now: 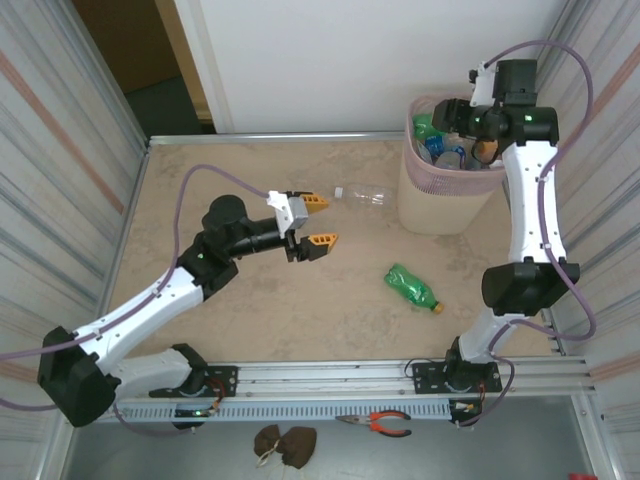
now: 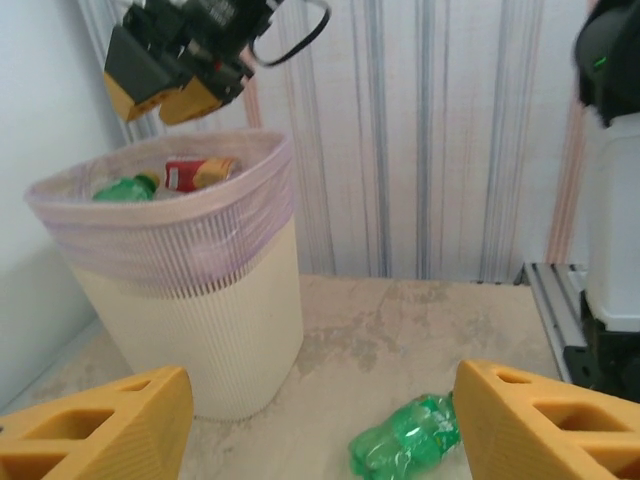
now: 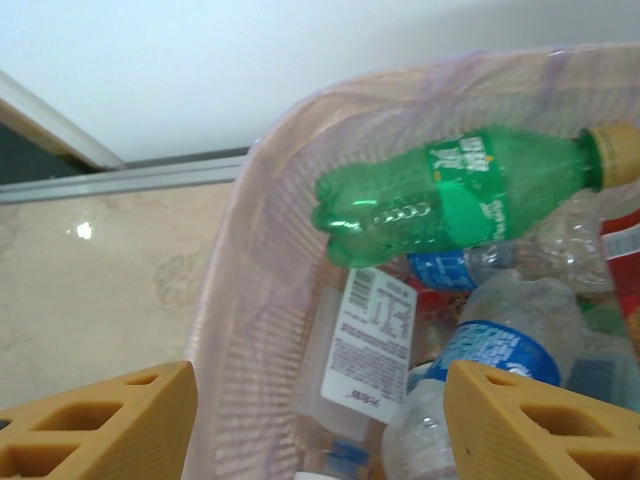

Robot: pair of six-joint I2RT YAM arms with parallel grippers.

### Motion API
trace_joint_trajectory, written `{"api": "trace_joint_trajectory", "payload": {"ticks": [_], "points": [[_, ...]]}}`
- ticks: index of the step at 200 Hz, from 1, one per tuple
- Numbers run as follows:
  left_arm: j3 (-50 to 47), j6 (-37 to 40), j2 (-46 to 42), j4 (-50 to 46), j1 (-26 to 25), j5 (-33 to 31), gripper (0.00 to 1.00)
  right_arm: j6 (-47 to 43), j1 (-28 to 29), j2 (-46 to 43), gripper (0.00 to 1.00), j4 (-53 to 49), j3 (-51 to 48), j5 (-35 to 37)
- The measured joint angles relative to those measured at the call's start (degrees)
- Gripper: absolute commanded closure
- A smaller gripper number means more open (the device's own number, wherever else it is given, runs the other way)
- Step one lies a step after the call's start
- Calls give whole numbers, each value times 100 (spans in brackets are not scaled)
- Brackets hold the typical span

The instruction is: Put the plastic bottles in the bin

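Observation:
The bin (image 1: 440,205), beige with a pink liner, stands at the back right and holds several plastic bottles. My right gripper (image 1: 470,125) hovers open over its rim with nothing between the fingers. Its wrist view looks down on a green bottle (image 3: 450,200), a clear one with a white label (image 3: 365,350) and a blue-labelled one (image 3: 490,355) inside. A green bottle (image 1: 412,287) lies on the table in front of the bin, and a clear bottle (image 1: 362,196) lies to the bin's left. My left gripper (image 1: 320,222) is open and empty near the clear bottle, facing the bin (image 2: 190,300) and green bottle (image 2: 405,445).
Corrugated walls close in the table on the left and right. A metal rail (image 1: 350,378) runs along the near edge, with red-handled pliers (image 1: 380,423) and a brown lump (image 1: 283,445) below it. The right arm's upright link (image 2: 615,220) stands beside the green bottle.

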Motion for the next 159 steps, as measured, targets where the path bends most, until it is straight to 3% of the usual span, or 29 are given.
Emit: {"api": "trace_joint_trajectory", "payload": {"ticks": [42,80,159], "points": [[557,339,546,-1071,264,-116,33,2,131,-549,35,92,-623,0],[1003,684,1342,-1687,881,186,32,0,131,-1207,35,256,-1137,0],[2704,1915,3812,-2413,1853,1064,30,-105,-122,-2092,35,529,-2190,-17]]}}
